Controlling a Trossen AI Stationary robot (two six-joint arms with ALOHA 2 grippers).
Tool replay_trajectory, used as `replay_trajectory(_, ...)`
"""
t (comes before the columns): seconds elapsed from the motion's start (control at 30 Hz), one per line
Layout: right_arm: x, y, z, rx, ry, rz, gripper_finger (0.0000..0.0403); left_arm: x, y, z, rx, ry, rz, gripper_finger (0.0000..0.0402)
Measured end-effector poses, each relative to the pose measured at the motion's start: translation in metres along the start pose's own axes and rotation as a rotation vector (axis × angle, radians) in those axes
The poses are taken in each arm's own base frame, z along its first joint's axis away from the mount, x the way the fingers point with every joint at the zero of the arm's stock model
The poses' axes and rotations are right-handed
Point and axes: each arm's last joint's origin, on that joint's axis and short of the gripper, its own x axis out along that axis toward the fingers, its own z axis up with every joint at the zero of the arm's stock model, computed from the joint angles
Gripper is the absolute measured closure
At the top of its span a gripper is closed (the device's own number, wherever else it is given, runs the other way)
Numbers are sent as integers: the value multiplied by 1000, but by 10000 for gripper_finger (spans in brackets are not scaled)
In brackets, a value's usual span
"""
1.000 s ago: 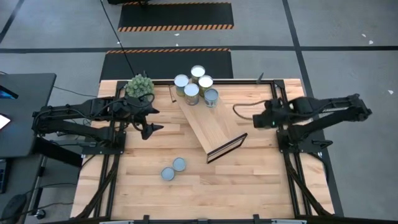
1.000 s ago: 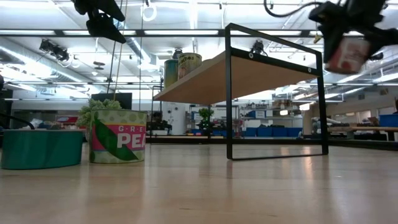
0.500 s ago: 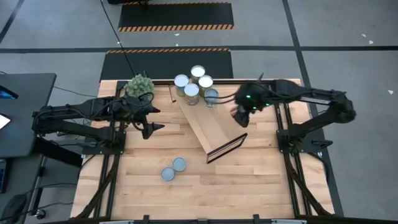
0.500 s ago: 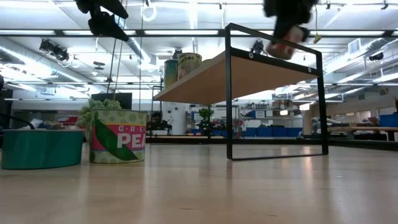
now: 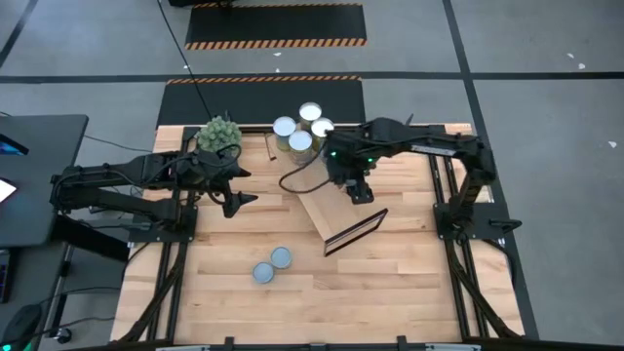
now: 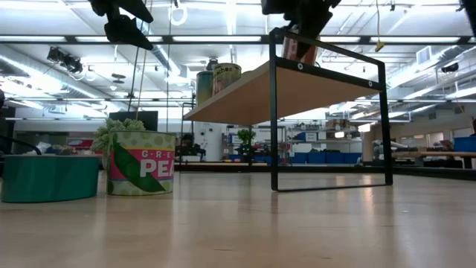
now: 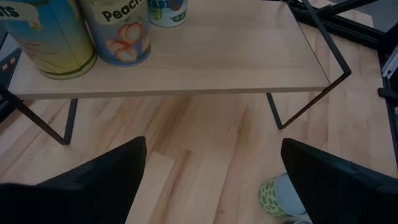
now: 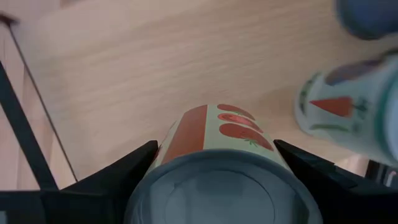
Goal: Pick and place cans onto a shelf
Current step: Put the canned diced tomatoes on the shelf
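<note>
1. High view: right gripper [image 5: 353, 181] reaching over the shelf [image 5: 327, 200], just beside the standing cans [image 5: 300, 142] at the shelf's far end; carried load hidden under the arm here. Left gripper [image 5: 232, 195] waiting off the shelf's left side, near the plant ball [image 5: 218, 134]. Two more cans [image 5: 272, 265] standing on the tabletop [image 5: 390, 283], well apart from the shelf's framed end.

2. Low view: gripping a can [image 6: 299, 49] from above and hovering it over the shelf board [image 6: 260, 89] at the framed end, probably kept clear of the top for setting down upright. Pea can [image 6: 141, 164] standing on the tabletop left of the shelf.

3. Left wrist view: fingers [image 7: 106, 174] spread wide, gripping nothing, pointing toward the shelf [image 7: 186, 56] with cans [image 7: 118, 34] at one end.

4. Right wrist view: fingers [image 8: 118, 168] clamping the tomato-labelled can [image 8: 217, 168] on both sides, above the shelf wood [image 8: 155, 62], another can [image 8: 348, 106] just beside.
</note>
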Motion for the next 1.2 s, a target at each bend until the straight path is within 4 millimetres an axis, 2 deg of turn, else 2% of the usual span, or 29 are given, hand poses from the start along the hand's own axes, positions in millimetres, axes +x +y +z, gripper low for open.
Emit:
replay_trajectory(0.2, 14, 0, 11, -78, 79, -29, 98, 0, 0, 0, 0, 0, 0, 24)
replay_trajectory(0.57, 29, 11, 16, -141, 156, -42, 73, 0, 0, -1, 28, 8, 2, 24)
replay_trajectory(0.97, 28, 13, 17, -169, 140, -40, 44, 0, 0, -1, 32, 15, 4, 24)
replay_trajectory(1.2, 28, 21, 18, -200, 178, -122, 29, 0, 1, -3, 34, 30, 8, 24)
